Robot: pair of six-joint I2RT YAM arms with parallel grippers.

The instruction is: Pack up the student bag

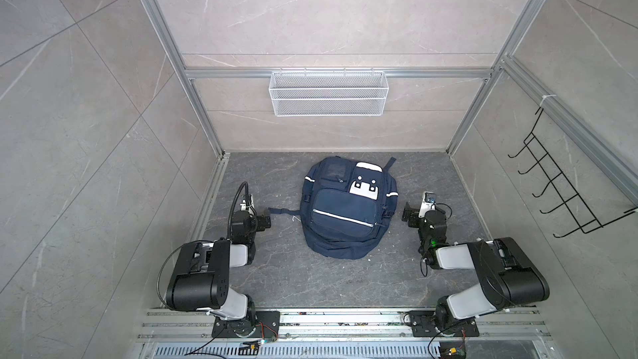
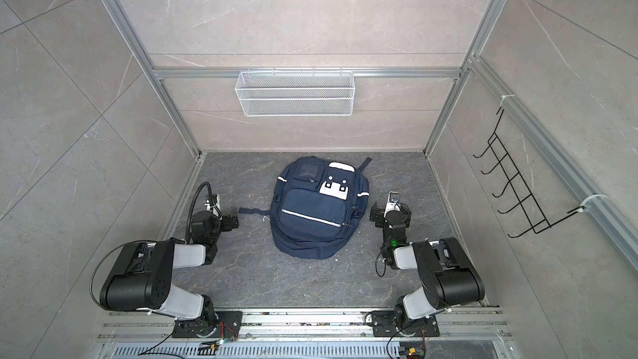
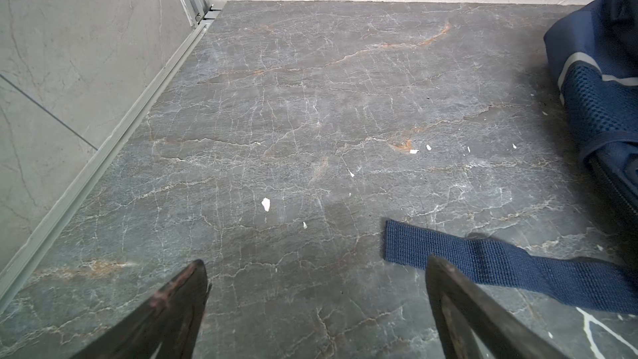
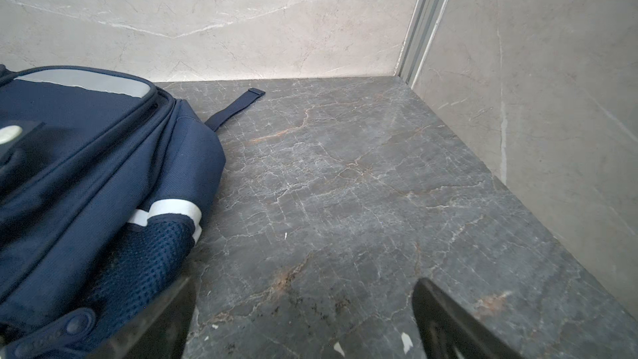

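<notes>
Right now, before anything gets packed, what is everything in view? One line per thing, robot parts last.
backpack: one, navy with white patches and silver stripes, lying mid-table
loose straps: two, navy, one flat on the table out from the bag's side, another toward the back wall
mesh basket: one, white, hung on the back rail, looks empty
hook rack: one, black wire, on the side wall, nothing hung
table: one, dark grey veined stone
flecks: several, white, scattered on the table
left gripper: one, black, open, by the strap end, holding nothing
right gripper: one, black, open, beside the bag's other side, holding nothing
</notes>
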